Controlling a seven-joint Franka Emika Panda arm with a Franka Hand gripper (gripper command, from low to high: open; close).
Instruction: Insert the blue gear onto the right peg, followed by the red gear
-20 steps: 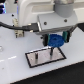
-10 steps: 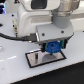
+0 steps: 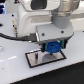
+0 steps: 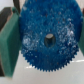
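Claw (image 3: 53,48) clamped on the blue gear (image 3: 52,48), fingers (image 4: 9,42) pressing its rim either side. Gear hangs low over the plate (image 3: 34,60) on the white table (image 3: 15,72). Wrist view: gear's centre hole visible; a peg top shows through it.

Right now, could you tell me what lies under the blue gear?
In the exterior view, the blue gear, held in the gripper, sits over the black-bordered white plate. One peg is visible on the left of the plate; gear and gripper cover most of the other.
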